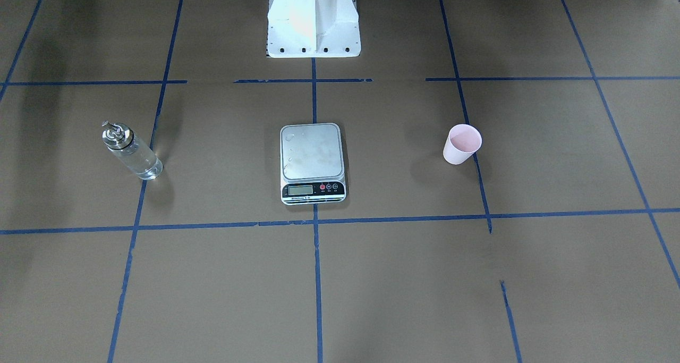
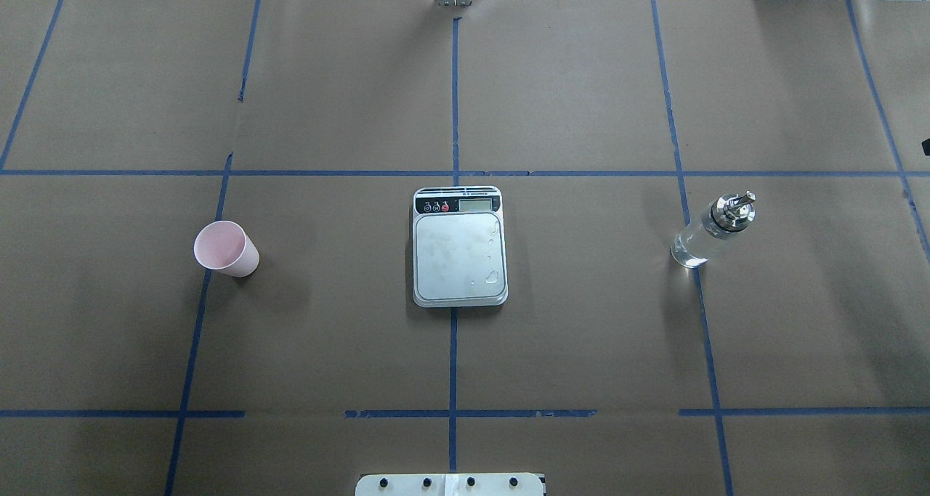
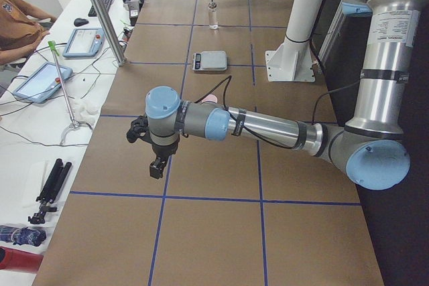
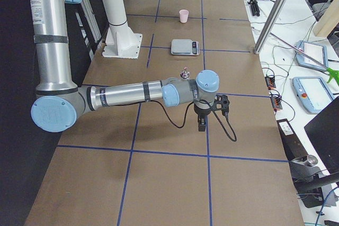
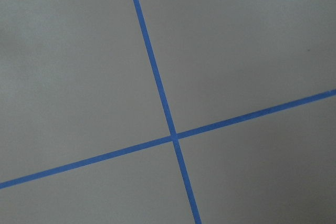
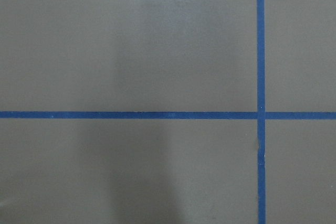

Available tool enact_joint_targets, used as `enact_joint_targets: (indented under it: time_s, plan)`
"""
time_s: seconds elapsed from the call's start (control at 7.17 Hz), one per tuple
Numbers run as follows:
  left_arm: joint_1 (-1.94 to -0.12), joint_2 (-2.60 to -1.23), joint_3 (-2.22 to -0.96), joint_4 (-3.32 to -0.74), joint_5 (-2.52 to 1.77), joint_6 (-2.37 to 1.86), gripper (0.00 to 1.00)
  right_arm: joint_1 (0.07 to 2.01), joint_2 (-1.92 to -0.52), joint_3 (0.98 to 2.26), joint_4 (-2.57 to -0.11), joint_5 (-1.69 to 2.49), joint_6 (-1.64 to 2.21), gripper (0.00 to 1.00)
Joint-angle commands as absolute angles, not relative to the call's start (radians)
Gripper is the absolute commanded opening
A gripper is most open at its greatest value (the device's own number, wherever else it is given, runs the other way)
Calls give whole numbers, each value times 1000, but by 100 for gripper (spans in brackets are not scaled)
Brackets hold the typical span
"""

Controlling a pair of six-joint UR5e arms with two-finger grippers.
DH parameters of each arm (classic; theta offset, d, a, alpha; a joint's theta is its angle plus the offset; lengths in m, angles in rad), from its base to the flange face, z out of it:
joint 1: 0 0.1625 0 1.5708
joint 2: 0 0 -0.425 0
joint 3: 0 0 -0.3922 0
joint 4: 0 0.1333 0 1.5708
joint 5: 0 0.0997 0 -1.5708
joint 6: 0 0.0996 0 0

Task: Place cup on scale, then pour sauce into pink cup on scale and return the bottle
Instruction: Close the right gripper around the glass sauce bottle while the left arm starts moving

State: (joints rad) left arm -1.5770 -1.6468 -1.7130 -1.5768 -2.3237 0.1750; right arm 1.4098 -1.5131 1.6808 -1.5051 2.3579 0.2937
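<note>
The pale pink cup [image 2: 227,248] stands upright on the brown paper, left of the scale [image 2: 459,246] in the overhead view, and it also shows in the front view [image 1: 461,144]. The scale's silver platform is bare apart from a few droplets. The clear glass bottle [image 2: 713,229] with its silver pourer cap stands right of the scale, holding clear sauce. My left gripper [image 3: 157,165] hangs over the table near the pink cup [image 3: 210,99]. My right gripper [image 4: 201,124] hangs near the bottle [image 4: 185,72]. I cannot tell whether either is open or shut. The wrist views show only paper and tape.
Blue tape lines [image 2: 453,104] grid the brown paper. The white robot base [image 1: 313,20] stands behind the scale. Tablets, cables and tools lie on the white side benches [image 3: 47,85]. A person's arm [image 3: 17,25] shows at the left view's edge.
</note>
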Motion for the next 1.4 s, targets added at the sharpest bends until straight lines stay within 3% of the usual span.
enact_joint_targets:
  time_s: [0.0,0.42,0.84,1.26]
  plan:
    - [-1574,-1649,-1743,-1592,-2335,175,100,1411,-1514,1678,-1516,2362,293,100]
    - [-1574,-1588,-1797,-1641,-2342,172,100,1411,-1546,1686,-1485,2356,302,100]
    - [-1566,-1580,-1787,-1745,-2410,163,100,1364,-1611,1681,-1222,2362,302,100]
    - [-1525,-1577,-1787,-1750,-2410,129,100,1186,-1757,1686,-630,2352,657,100]
